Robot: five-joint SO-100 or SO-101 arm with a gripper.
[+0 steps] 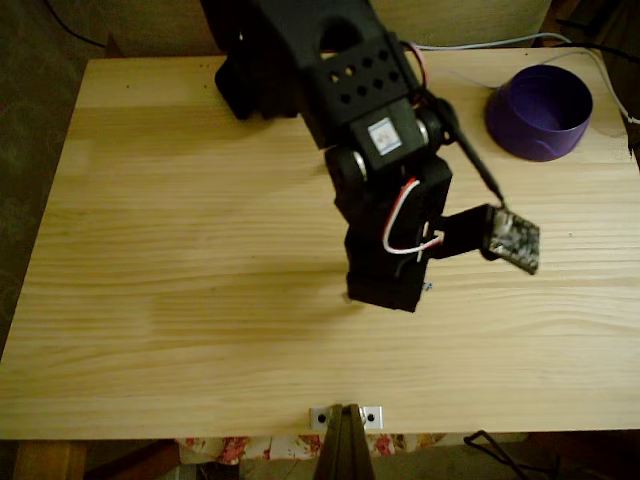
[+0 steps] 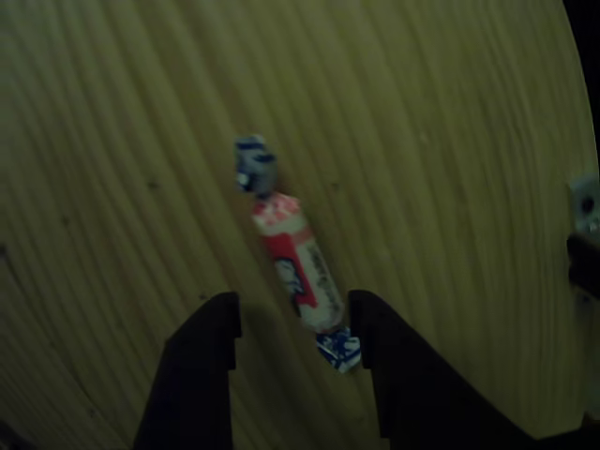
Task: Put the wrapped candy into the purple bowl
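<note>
The wrapped candy [image 2: 292, 258], red and white with twisted bluish ends, lies on the wood in the other view, running from upper left to lower right. My gripper [image 2: 294, 323] is open, with one black finger on each side of the candy's lower end; the right finger [image 2: 384, 366] is close to the lower twisted end, and I cannot tell if it touches it. In the fixed view the black arm [image 1: 385, 180] hangs over the middle of the table and hides the candy. The purple bowl [image 1: 540, 112] stands at the table's far right corner, well away from the arm.
A small circuit-board camera [image 1: 515, 240] sticks out to the right of the arm's wrist. White cables [image 1: 520, 45] run along the back edge beside the bowl. A metal bracket [image 1: 345, 415] sits at the table's front edge. Bare wood lies to the left.
</note>
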